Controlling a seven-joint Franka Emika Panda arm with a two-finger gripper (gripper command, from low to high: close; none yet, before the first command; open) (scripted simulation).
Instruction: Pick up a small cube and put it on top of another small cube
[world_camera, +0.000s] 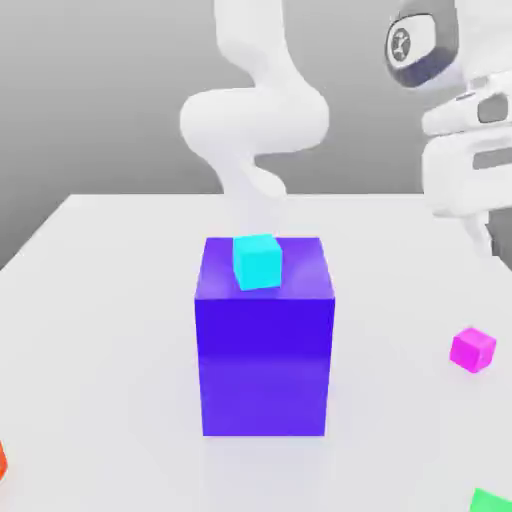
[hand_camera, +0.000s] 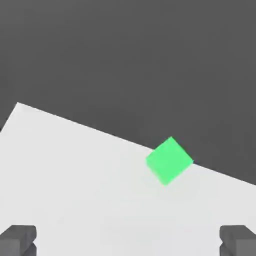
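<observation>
White tabletop (world_camera: 110, 300), matte and plain, with faint soft shadows under the things on it; backdrop beyond is flat grey in the exterior view, darker grey past the table edge in the hand view. Panda arm (world_camera: 255, 110) curls up behind the table, its hand high at the exterior view's right. Pincer (hand_camera: 128, 240) stands wide open, nothing between the two dark fingertips (hand_camera: 19, 239), which sit at the picture's lower corners in the hand view with bare table between them. Small magenta-pink cube (world_camera: 472, 349) rests on the table below the hand, slightly toward the exterior view's near side, apart from everything else and not touched. Big blue-violet block (world_camera: 265, 335) stands upright mid-table, well off to the exterior view's left of the pincer. Small cyan cube (world_camera: 257, 261) sits on the block's top face, near its front edge, a bit turned. Small green cube (hand_camera: 169, 161) lies ahead of the open fingers in the hand view, close to the table's edge, rotated on its base; in the exterior view a green corner at the lower right is probably the same cube. Red-orange sliver (world_camera: 2, 460) at the exterior view's left edge, too cut off to identify.
</observation>
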